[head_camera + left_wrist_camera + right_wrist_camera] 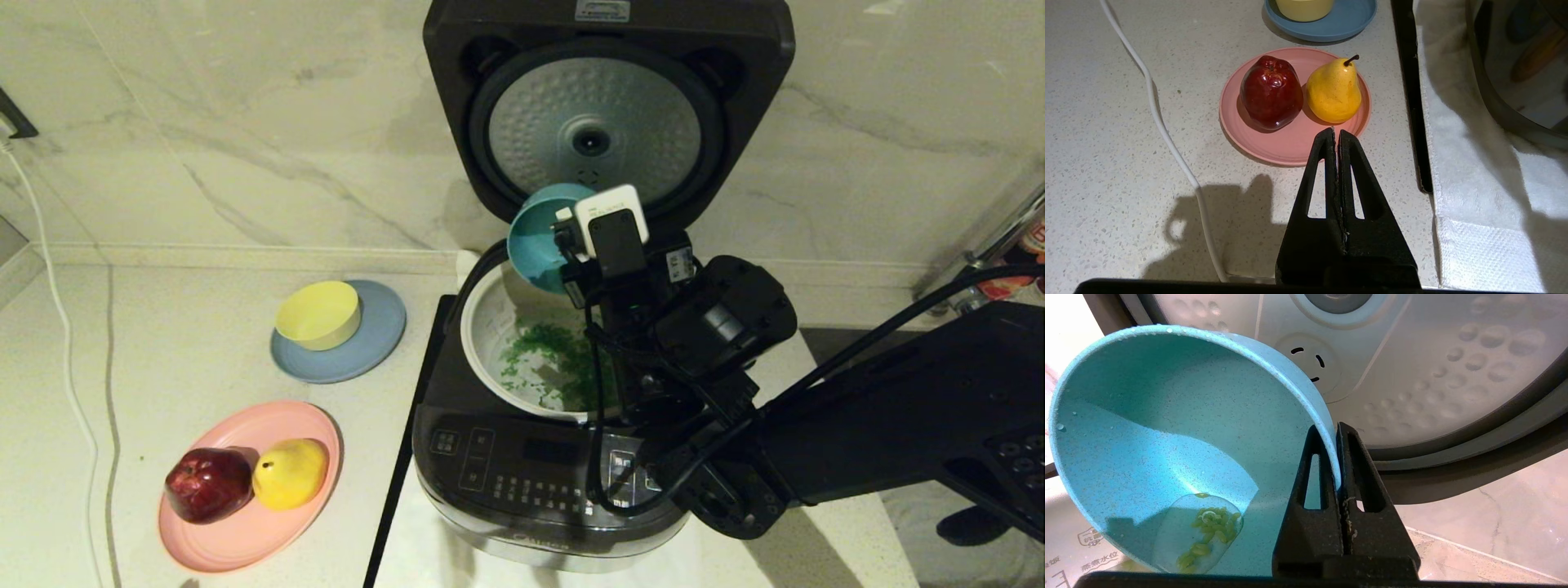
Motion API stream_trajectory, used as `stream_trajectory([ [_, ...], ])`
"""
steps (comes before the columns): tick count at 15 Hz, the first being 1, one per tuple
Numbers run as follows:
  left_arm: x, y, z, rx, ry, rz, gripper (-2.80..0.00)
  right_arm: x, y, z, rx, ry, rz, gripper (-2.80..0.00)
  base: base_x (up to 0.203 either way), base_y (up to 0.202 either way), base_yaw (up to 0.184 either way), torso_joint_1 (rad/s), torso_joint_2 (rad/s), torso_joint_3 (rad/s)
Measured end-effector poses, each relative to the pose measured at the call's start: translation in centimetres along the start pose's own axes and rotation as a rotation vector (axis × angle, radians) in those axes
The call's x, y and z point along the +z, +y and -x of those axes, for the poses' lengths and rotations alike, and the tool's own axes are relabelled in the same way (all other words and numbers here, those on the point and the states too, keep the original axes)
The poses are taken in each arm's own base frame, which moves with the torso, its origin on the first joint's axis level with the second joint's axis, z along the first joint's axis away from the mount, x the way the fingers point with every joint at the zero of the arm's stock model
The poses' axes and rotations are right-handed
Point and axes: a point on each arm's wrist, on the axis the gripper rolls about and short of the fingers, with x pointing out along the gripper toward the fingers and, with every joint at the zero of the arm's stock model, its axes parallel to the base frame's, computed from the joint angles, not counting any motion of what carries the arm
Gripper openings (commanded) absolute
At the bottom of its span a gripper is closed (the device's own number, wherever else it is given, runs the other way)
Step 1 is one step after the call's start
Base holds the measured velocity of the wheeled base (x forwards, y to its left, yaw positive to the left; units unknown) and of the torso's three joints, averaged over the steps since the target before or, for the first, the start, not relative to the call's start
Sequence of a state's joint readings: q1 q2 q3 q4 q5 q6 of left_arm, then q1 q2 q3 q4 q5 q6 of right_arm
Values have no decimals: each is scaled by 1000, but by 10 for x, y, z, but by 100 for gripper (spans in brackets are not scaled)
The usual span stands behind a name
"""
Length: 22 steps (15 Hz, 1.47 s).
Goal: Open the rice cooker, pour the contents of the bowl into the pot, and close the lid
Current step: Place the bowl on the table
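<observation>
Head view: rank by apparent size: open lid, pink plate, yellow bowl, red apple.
1. lid, standing open, by far the largest
2. pink plate
3. yellow bowl and red apple: these look much alike in size, and the apple sits nearer the camera, so I will not rank them.

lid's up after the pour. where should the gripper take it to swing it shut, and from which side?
Take the lid at its free top edge, coming from above and in front of it. It stands upright on its hinge behind the pot, so that edge is farthest from the hinge. Right gripper is shut on the bowl.
</observation>
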<state>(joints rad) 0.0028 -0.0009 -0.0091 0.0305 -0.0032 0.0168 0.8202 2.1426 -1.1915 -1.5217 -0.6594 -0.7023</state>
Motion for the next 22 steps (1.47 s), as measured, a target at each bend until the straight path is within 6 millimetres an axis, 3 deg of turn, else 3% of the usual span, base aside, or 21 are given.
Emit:
stream_trajectory([
  [13,0,0,0,0,0,0,-280,-6,7,-2,3,3,15,-280,0,0,0,0,0,0],
  [22,0,0,0,0,0,0,-280,25,-4,-1,-16,-51,-59,-280,0,0,0,0,0,0],
])
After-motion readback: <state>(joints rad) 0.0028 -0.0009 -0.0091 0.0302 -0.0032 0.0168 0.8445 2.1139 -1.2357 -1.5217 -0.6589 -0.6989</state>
